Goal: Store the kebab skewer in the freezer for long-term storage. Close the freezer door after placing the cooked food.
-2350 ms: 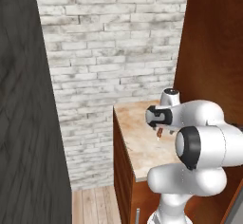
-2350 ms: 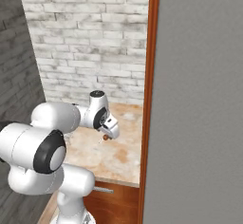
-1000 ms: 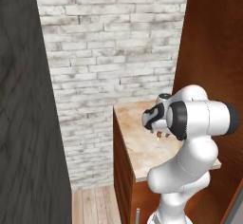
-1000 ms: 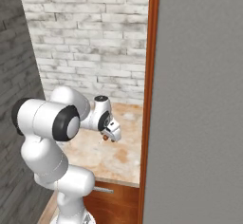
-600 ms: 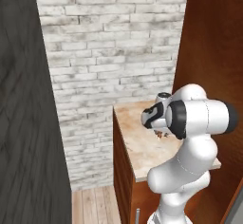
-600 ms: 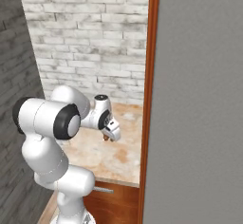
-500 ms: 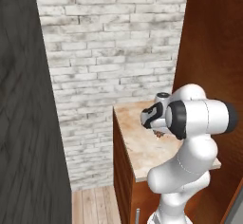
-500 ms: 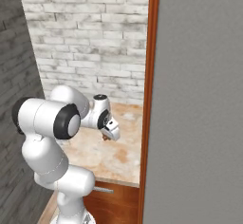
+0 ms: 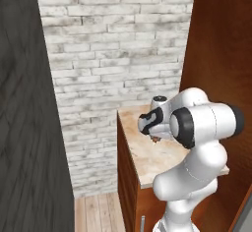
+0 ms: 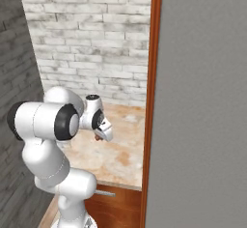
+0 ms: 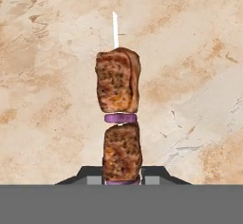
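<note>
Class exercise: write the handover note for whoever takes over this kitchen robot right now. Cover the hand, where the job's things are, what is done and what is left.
Hand: shut on the reddish-brown kebab skewer of meat chunks, pale tip pointing away.
Location: low over the beige marbled stone counter, beside the brown wooden cabinet side.
Done: skewer gripped.
Left: lift it, carry it to the freezer, place it inside, shut the freezer door.
</note>
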Available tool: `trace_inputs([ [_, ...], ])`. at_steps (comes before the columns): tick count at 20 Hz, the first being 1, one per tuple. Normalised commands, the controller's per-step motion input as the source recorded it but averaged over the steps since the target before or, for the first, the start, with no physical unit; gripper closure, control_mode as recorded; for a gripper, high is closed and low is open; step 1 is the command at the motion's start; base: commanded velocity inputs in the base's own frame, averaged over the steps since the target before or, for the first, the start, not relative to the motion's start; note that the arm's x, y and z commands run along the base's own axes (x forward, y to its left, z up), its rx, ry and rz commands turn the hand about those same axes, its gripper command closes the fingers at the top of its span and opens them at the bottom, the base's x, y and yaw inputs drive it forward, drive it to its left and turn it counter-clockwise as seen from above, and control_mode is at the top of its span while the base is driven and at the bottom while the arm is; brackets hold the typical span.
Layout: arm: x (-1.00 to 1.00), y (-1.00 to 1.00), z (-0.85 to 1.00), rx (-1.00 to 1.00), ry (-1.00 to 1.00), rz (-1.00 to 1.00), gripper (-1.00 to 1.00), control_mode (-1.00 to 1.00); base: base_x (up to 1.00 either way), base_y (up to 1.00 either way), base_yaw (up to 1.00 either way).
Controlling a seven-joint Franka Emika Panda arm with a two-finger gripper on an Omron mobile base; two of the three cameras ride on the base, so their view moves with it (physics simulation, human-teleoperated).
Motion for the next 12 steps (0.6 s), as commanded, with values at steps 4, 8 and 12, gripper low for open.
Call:
trace_inputs([
  [4, -0.25, -0.01, 0.79, 0.05, 0.02, -0.01, 1.00, -1.00, 0.00, 0.00, 0.00],
  [8, -0.67, -0.08, 1.00, 0.10, 0.00, 0.00, 1.00, -1.00, 0.00, 0.00, 0.00],
  [12, -0.76, 0.00, 1.00, 0.03, 0.00, 0.00, 1.00, -1.00, 0.00, 0.00, 0.00],
])
